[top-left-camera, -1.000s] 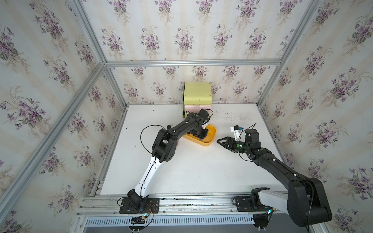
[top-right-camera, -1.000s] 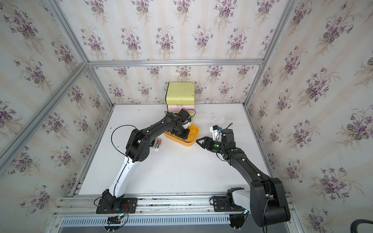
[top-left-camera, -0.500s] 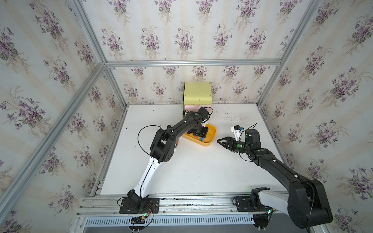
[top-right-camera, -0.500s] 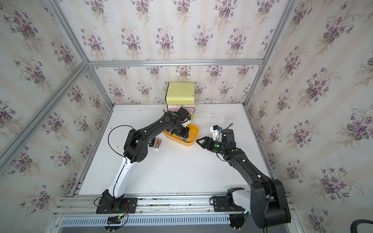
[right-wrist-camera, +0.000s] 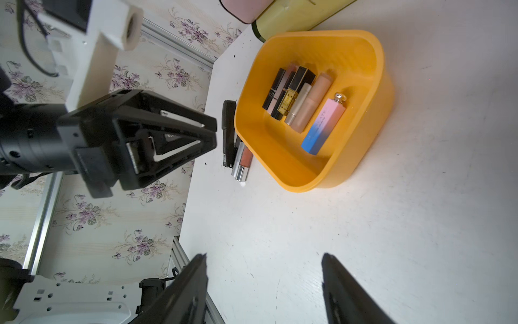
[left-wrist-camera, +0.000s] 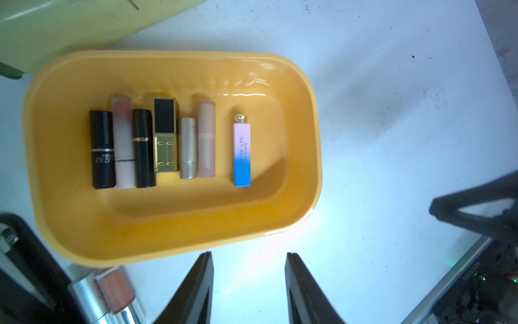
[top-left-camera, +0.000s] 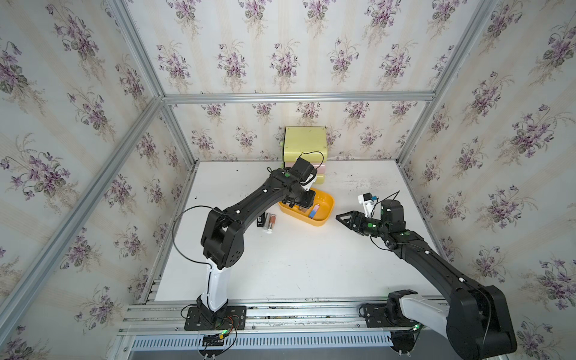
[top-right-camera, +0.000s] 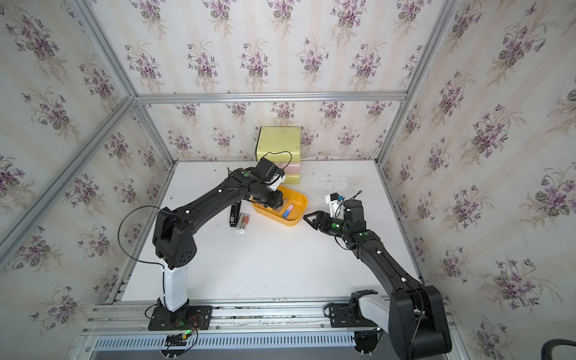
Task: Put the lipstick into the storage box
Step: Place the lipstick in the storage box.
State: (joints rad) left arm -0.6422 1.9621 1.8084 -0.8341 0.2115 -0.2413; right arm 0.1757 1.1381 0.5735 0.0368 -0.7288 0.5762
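Both left gripper (left-wrist-camera: 248, 255) and right gripper (right-wrist-camera: 263, 256) gape empty.

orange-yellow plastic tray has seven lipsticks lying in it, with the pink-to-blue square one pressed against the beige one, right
Not pressed against it: the pink-to-blue square lipstick lies apart from the beige round lipstick, with bare floor between them. The orange-yellow plastic tray does hold seven, as the left wrist view shows.

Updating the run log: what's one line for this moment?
left end effector: open, empty, by storage box; right end effector: open, empty; lipsticks boxed: seven
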